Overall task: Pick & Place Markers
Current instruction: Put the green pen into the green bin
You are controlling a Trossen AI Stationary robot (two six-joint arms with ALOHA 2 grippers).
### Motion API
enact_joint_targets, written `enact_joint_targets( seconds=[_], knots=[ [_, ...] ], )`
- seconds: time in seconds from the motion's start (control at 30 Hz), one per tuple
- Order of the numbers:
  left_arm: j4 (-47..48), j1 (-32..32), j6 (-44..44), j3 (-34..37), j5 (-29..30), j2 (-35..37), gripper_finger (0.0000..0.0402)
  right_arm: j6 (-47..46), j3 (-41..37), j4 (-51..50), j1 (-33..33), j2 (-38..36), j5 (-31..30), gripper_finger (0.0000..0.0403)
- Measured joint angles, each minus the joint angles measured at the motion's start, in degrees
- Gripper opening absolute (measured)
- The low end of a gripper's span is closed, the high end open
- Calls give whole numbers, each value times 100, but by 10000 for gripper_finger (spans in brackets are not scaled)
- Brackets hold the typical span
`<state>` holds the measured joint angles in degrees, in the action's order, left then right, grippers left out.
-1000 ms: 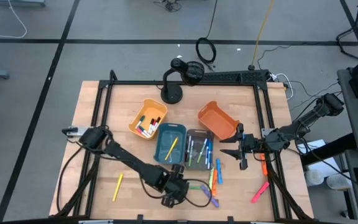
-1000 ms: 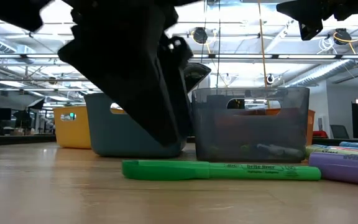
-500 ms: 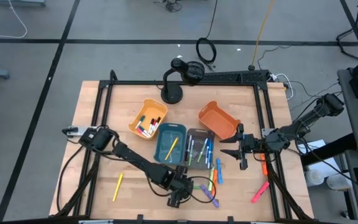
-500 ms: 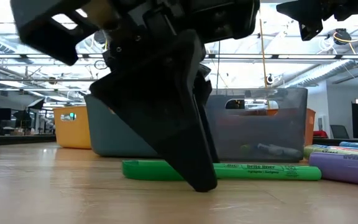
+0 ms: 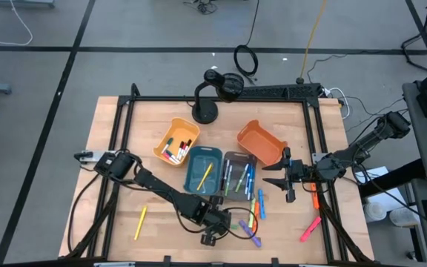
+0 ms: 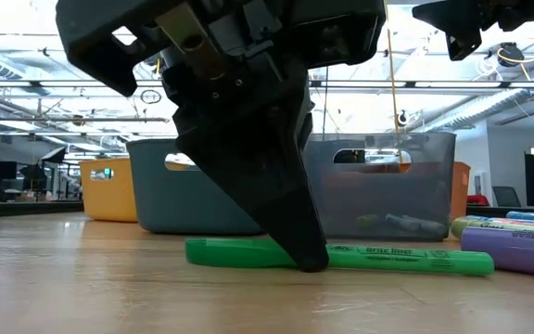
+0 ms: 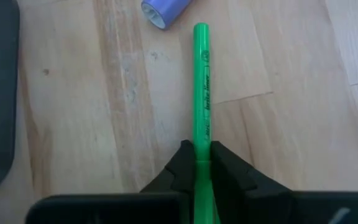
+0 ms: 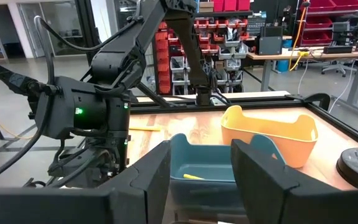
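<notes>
Markers, tally at this moment, for your record. Stowed: several in the yellow bin [image 5: 174, 143], one yellow in the teal bin [image 5: 201, 170], a few in the grey bin [image 5: 237, 176]. The orange bin [image 5: 260, 142] stood tilted at the far right of the row; it was empty.

Loose on the bench [image 5: 117, 126]: one yellow marker [image 5: 140, 222] near the left; a cluster of blue, green, yellow and purple ones right of the grey bin and toward the near edge; a pink marker [image 5: 309, 228] and an orange one by the right rail.

In hand: your left gripper [image 7: 196, 163] had its jaws narrowed onto the green marker [image 7: 201, 93], which lay flat on the bench, not yet lifted.

Waiting: your right gripper [image 5: 286, 180] hung above the right side, jaws apart, holding nothing.

Judgement: roughly half sorted; about ten markers left.
</notes>
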<state>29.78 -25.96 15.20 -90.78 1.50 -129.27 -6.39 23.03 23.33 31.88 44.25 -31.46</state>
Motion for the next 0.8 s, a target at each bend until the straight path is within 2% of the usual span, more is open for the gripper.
enact_joint_targets(
  seconds=[0.23,0.5,0.8],
  knots=[
    [-17,-93,-108,17,7,103,32,0,0,0,0,0,0,155],
    [101,-328,-166,66,-12,831,31,-1,-2,23,0,2,1,155],
    [373,-584,-367,34,1086,1995,31,-1,-4,9,0,2,0,155]
  ],
)
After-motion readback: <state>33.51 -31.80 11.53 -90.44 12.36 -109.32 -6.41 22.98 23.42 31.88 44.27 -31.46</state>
